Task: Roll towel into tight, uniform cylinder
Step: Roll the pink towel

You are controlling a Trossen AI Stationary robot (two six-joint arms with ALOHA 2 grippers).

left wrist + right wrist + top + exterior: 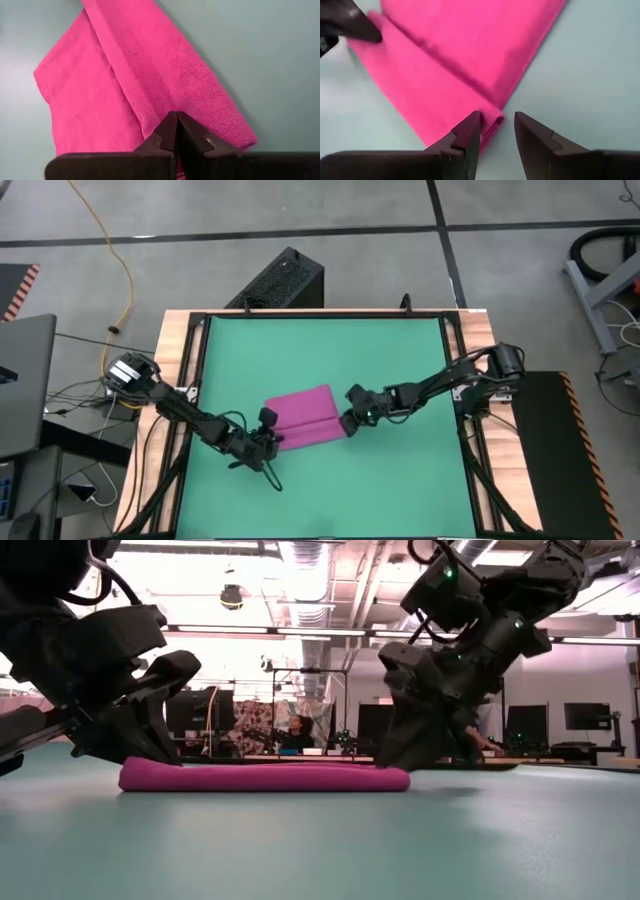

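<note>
The magenta towel (300,418) lies flat on the green mat (400,350), with a narrow folded-over strip (165,65) along its near edge. My left gripper (268,436) is shut at the strip's left end. My right gripper (350,423) is open at the strip's right end. In the right wrist view the strip's end corner (495,119) lies in the gap between the right gripper's (497,120) two fingers. The low view shows the towel (265,778) as a low flat band between both grippers. My left gripper (176,117) has its shut fingertips on the towel at the inner edge of the folded strip (172,107), near the strip's left end. The fingers slant down from the near left. Whether any cloth is caught between them I cannot tell. The towel lies flat on the mat. My right gripper slants down from the right, and one finger (467,132) stands over the strip's end. Whether that finger touches the cloth I cannot tell.
The mat has bare room on every side of the towel. A black frame (185,350) borders the mat, and a black box (285,280) stands beyond the far edge. A person (297,730) sits far back in the room.
</note>
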